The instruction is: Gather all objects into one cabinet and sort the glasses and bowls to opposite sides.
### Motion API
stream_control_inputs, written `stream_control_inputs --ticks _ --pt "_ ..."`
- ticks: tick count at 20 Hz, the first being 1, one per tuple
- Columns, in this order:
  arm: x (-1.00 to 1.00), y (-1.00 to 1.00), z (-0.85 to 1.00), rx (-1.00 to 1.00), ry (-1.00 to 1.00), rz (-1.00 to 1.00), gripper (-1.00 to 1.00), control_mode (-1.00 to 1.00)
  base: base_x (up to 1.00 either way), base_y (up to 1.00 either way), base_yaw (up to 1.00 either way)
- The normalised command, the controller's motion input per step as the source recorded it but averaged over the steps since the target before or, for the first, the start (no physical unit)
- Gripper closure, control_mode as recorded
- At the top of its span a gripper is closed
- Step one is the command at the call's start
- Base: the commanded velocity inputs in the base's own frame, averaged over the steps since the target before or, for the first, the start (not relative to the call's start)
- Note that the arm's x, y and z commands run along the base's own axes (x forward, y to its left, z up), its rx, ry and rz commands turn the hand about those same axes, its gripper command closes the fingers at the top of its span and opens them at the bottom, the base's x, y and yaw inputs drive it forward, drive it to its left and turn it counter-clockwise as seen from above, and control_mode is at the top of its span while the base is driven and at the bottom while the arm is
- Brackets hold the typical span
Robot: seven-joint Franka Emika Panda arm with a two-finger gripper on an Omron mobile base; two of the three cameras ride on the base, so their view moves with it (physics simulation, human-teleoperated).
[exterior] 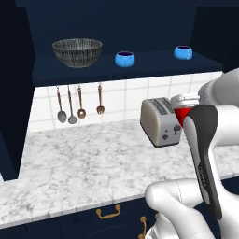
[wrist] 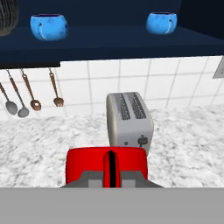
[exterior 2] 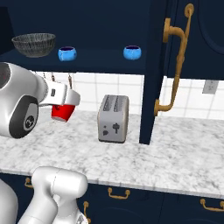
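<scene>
One red mug pinched at the handle by the gripper, jaws pressed nearly together on it, carried in the air above the marble counter. Cabinet shelf lay above and ahead of the gripper. Already on the shelf: striped grey bowl far up-left, one blue cup up-left beside the bowl, second blue cup up-right. Open shelf between the two cups, straight above and ahead; likely the mug's slot, judged the glasses side away from the bowl. Needed a lift first, then a push forward over the shelf's front edge. Toaster stood just ahead and below, utensils hung lower left under the shelf; both to be cleared. Open cabinet door off to the right, well apart.
</scene>
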Motion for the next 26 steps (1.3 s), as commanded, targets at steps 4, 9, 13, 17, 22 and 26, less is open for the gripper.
stream_control_inputs --ticks 4,9,13,17,22,26 --pt "0.07 -0.07 0.02 0.00 0.00 -0.01 1.00 -1.00 0.00 0.00 0.00" --pt "0.33 -0.31 0.37 0.02 0.00 -0.11 1.00 -1.00 0.00 0.00 0.00" --pt "0.29 -0.26 0.46 0.00 0.01 -0.16 1.00 -1.00 0.00 0.00 0.00" --pt "0.26 -0.28 0.31 0.00 0.01 -0.21 1.00 -1.00 0.00 0.00 0.00" --pt "0.25 -0.46 0.17 0.00 0.00 -0.20 1.00 -1.00 0.00 0.00 0.00" --pt "0.34 -0.46 0.13 0.00 0.00 -0.15 1.00 -1.00 0.00 0.00 0.00"
